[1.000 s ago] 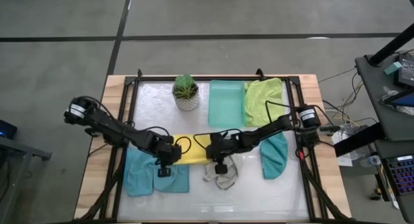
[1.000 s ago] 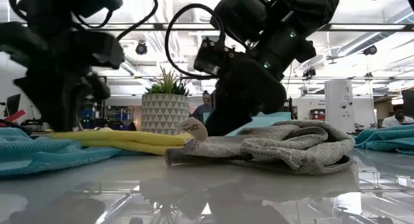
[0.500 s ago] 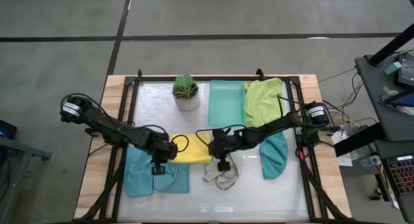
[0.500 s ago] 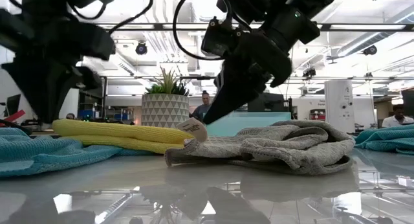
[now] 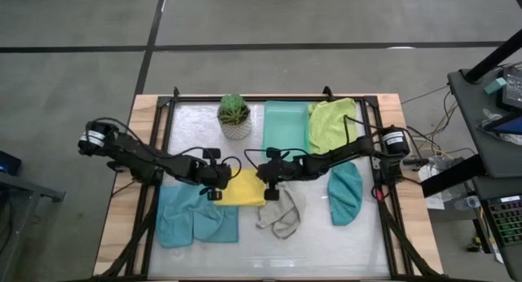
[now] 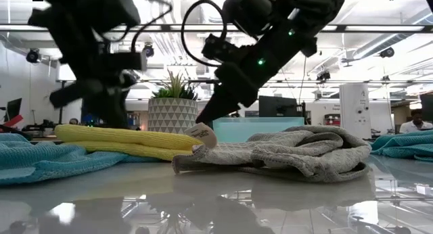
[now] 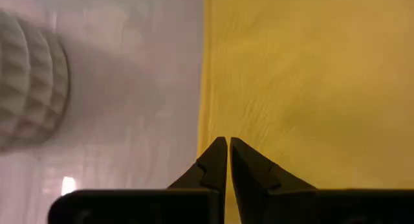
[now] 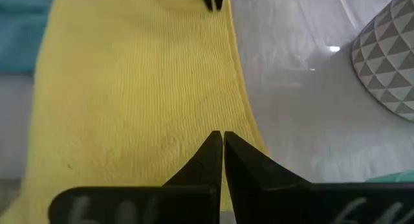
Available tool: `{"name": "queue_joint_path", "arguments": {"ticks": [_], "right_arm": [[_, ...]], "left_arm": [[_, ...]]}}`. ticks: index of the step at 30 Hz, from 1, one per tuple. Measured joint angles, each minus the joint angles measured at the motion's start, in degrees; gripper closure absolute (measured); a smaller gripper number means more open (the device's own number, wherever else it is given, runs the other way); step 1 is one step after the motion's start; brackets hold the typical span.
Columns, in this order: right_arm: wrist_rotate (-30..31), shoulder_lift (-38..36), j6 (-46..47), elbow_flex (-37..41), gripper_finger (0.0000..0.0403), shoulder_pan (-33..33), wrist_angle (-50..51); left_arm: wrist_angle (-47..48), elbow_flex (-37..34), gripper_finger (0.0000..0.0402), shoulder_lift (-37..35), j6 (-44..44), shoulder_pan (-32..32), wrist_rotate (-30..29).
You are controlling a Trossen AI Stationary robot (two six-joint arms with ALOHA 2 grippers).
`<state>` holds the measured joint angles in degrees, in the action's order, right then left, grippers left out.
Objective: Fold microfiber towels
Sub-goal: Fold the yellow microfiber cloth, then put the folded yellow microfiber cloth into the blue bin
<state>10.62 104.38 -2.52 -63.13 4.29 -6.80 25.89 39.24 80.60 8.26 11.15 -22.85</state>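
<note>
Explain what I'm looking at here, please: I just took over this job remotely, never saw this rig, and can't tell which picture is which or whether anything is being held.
Two dark robot arms work at a table. The overhead picture shows everything: the left gripper and right gripper sit at opposite ends of the folded yellow towel mid-table. The table-level picture looks across at the same towel and the crumpled grey towel. The other two pictures come from cameras on each wrist, looking past that arm's own fingers; both pairs are shut, just over the yellow cloth, holding nothing. Also on the table: a teal towel front left, another blue-green one right, a lime towel, a mint tray and a potted plant at the back.
</note>
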Motion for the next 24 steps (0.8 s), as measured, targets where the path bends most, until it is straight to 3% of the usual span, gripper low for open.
{"name": "queue_joint_path", "arguments": {"ticks": [7, 12, 20, 24], "right_arm": [[0.16, 2.59, -0.07, 0.19, 0.0394, -0.08, 0.06], [3.44, 1.95, -0.34, 0.27, 0.0394, -0.06, 0.63], [2.19, -4.96, 1.73, -1.27, 0.0394, 1.31, 13.32], [-7.09, -8.9, 4.69, -0.97, 0.0394, 2.11, 19.66]], "left_arm": [[-0.25, -2.93, 0.0395, 1.41, 1.84, -1.09, 0.0], [0.93, -2.81, 0.0395, 1.18, 1.88, -1.18, 0.02], [4.57, 1.01, 0.0395, -1.71, 1.91, -1.06, 0.02], [4.14, 2.47, 0.0395, -3.82, 1.92, -0.43, 0.03]]}}
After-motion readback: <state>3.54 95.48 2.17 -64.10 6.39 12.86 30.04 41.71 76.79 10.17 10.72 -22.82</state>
